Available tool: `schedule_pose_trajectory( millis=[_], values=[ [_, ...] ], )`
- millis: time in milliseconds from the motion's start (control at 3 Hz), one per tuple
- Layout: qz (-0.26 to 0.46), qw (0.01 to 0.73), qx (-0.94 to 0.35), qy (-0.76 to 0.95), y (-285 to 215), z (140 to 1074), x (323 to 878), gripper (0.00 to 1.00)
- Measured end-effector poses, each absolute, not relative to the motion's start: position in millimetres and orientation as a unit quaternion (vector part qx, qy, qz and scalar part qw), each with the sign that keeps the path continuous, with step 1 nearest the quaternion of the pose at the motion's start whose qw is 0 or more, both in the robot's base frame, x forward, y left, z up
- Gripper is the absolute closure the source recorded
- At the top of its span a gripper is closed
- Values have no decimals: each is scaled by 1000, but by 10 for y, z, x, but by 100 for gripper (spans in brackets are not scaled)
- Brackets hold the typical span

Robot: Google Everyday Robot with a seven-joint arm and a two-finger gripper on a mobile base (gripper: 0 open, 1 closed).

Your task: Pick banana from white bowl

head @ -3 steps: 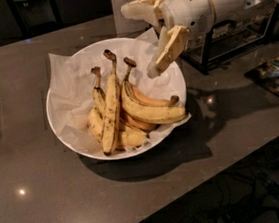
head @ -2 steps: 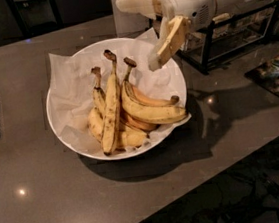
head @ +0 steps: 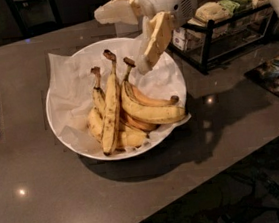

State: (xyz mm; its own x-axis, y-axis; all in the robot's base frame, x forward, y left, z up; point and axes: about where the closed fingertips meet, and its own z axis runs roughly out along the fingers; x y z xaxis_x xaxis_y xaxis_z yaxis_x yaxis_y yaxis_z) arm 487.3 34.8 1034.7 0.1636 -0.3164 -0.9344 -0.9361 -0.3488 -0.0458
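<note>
The end effector (head: 120, 41), over the white bowl (head: 83, 149), hides its far rim.

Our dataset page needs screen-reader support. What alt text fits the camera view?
A robot's open, empty gripper hovers above the far side of a paper-lined white bowl on a dark counter. In the bowl lies the long, brown-streaked banana among other bananas, untouched.

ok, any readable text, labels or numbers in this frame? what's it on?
None readable.
On the packets in the black wire rack: print too blurred to read.
On the printed mat at the right edge: pattern only, no legible words.
On the gripper, jaws open above the white bowl's far side: no markings seen.
</note>
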Motion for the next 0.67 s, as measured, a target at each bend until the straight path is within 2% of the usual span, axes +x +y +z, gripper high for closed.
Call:
schedule_pose_trajectory(
  millis=[333, 667],
  values=[
    [460, 304, -680, 483, 473, 10206, 4831, 0],
    [445, 277, -647, 554, 363, 9958, 4883, 0]
  ],
)
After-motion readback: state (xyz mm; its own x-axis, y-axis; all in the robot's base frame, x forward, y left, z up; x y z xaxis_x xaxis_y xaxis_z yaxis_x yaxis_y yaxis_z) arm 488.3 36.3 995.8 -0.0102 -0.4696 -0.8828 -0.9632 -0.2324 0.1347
